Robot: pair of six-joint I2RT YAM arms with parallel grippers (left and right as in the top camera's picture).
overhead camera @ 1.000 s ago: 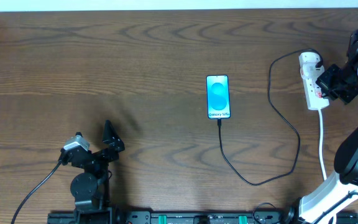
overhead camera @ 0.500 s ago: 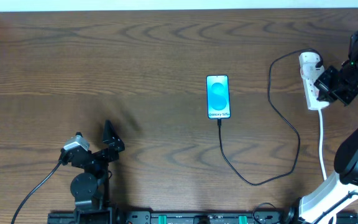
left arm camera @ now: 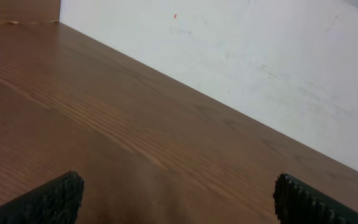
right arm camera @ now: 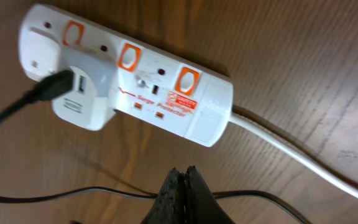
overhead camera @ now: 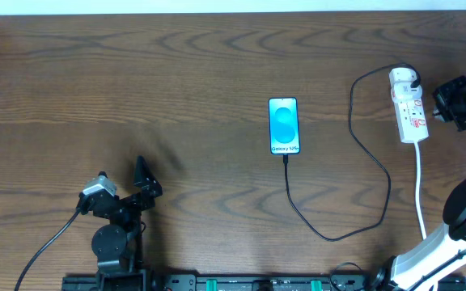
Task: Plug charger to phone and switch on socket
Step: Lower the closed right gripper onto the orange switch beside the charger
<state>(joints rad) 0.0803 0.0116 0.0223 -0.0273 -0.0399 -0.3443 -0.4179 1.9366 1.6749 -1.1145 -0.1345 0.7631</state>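
The phone (overhead camera: 284, 125) lies screen up at mid-table. The black charger cable (overhead camera: 330, 237) meets its near edge, loops right and runs up to the white plug head (overhead camera: 403, 78), which sits in the far end of the white socket strip (overhead camera: 410, 111). My right gripper (overhead camera: 438, 103) is shut and empty, just right of the strip and apart from it. In the right wrist view the socket (right arm camera: 166, 99), the plug head (right arm camera: 82, 87) and the thin cable (right arm camera: 73, 196) lie beyond the shut gripper (right arm camera: 182, 175). My left gripper (overhead camera: 144, 179) rests open near the front left.
The socket's white cord (overhead camera: 419, 186) runs toward the front edge beside the right arm's base (overhead camera: 427, 250). In the left wrist view there is only bare wood between the fingers (left arm camera: 48, 199), with a white wall (left arm camera: 229, 50) behind the table's far edge.
My right gripper, still shut, has pulled away to the right from the socket strip's side. The left arm, the phone and the cable have not moved.
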